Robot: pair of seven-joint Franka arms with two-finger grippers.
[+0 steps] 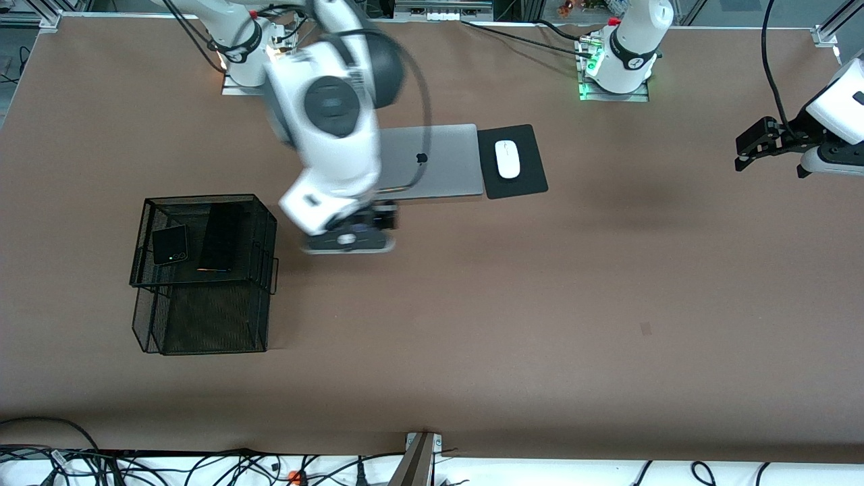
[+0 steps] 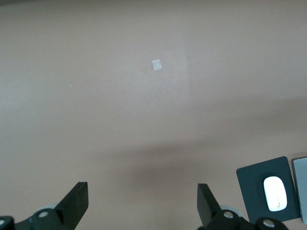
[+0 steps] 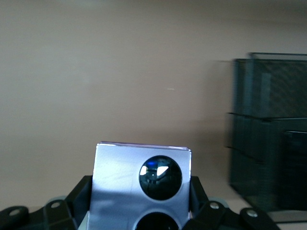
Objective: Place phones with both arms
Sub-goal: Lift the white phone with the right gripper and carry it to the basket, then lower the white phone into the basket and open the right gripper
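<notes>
My right gripper is shut on the small lavender-white phone, whose two black circles face the wrist camera. In the front view this gripper hangs over the table between the grey laptop and the black mesh basket. The small square black flip phone and the long slim black phone lie side by side on the basket's upper tier. My left gripper waits open over the left arm's end of the table. Its fingers stand wide apart with bare table between them.
A closed grey laptop lies near the robots' bases, with a white mouse on a black pad beside it. The mesh basket has a lower tier that opens toward the front camera. Cables run along the table's near edge.
</notes>
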